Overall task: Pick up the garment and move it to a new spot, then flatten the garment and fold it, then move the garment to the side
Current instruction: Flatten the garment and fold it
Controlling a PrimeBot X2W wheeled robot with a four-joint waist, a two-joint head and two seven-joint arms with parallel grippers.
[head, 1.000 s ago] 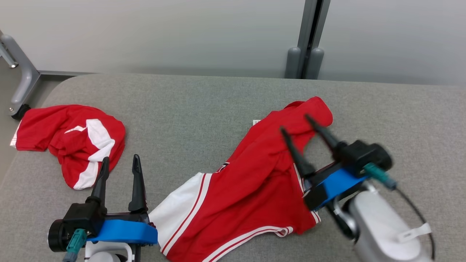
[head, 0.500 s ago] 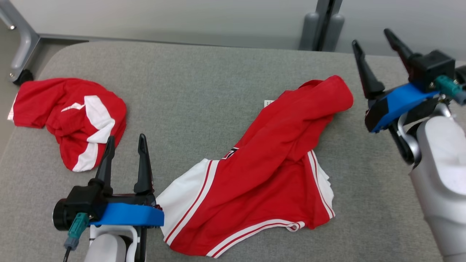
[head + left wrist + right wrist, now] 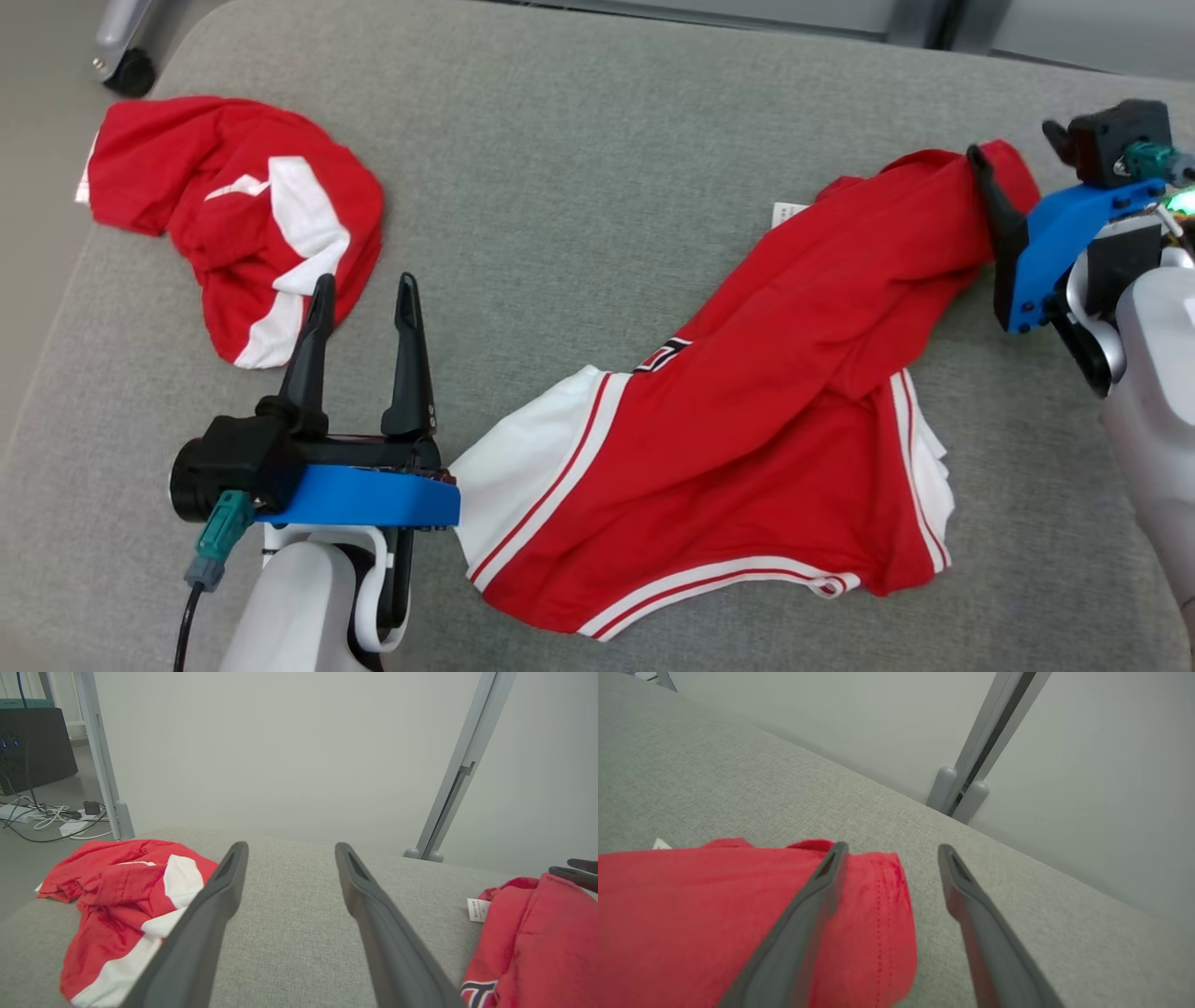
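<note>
The garment (image 3: 747,411) is a red jersey with white and striped trim, lying crumpled and stretched diagonally across the grey padded table (image 3: 579,168). Its white label (image 3: 787,214) sticks out at the far side. My right gripper (image 3: 1018,149) is open at the garment's far right end. In the right wrist view that red end (image 3: 691,905) lies under the left finger and partly between the fingers of that gripper (image 3: 892,851). My left gripper (image 3: 365,280) stands open and empty just left of the garment's white near corner, over bare table (image 3: 289,847).
A second red and white garment (image 3: 233,215) lies bunched at the table's far left, seen also in the left wrist view (image 3: 117,891). A castor (image 3: 126,70) stands off the far left corner. A frame post (image 3: 971,779) rises behind the table, with cables (image 3: 46,816) on the floor.
The head camera has tilted down and the picture shifted. My right gripper swung from over the garment's middle out to the right, then came down at its far right end. The left gripper hardly moved.
</note>
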